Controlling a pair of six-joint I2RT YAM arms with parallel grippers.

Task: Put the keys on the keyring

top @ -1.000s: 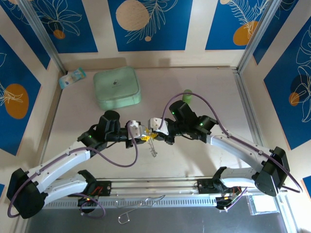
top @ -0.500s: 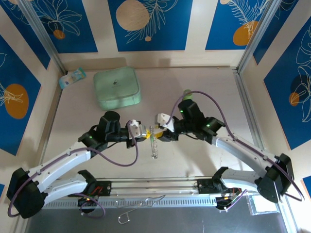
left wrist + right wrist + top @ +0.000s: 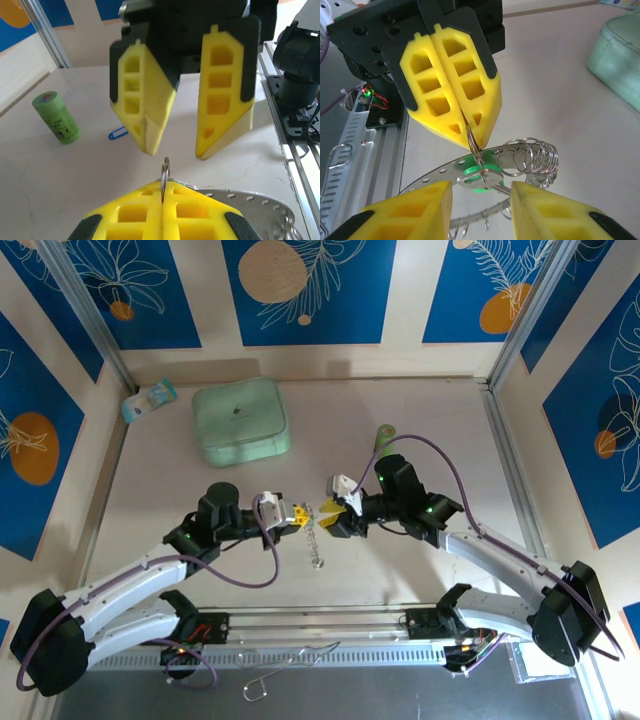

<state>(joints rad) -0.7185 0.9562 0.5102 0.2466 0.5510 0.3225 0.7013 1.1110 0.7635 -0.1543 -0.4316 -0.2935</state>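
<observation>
My left gripper (image 3: 164, 189) (image 3: 299, 512) is shut on a small split ring (image 3: 164, 172) (image 3: 473, 141), held edge-up above the table. From that ring hangs the green-headed key (image 3: 481, 178), against the keyring (image 3: 440, 172) (image 3: 316, 542), a wide perforated silver band carrying several more split rings (image 3: 532, 156). My right gripper (image 3: 482, 194) (image 3: 323, 513) faces the left one, tip to tip. It is open, one finger on each side of the green key and neither touching it. A small blue loop-shaped thing (image 3: 117, 133) lies on the table; I cannot tell whether it is the blue key.
An upright green cylinder (image 3: 56, 118) (image 3: 385, 435) stands behind the right arm. A mint-green square case (image 3: 240, 421) (image 3: 619, 50) sits at the back left, with a small packet (image 3: 148, 400) beside it. A metal rail (image 3: 330, 625) runs along the near edge.
My right gripper has gone from shut to open and has drawn back a little to the right. The left gripper has closed fully on the small ring.
</observation>
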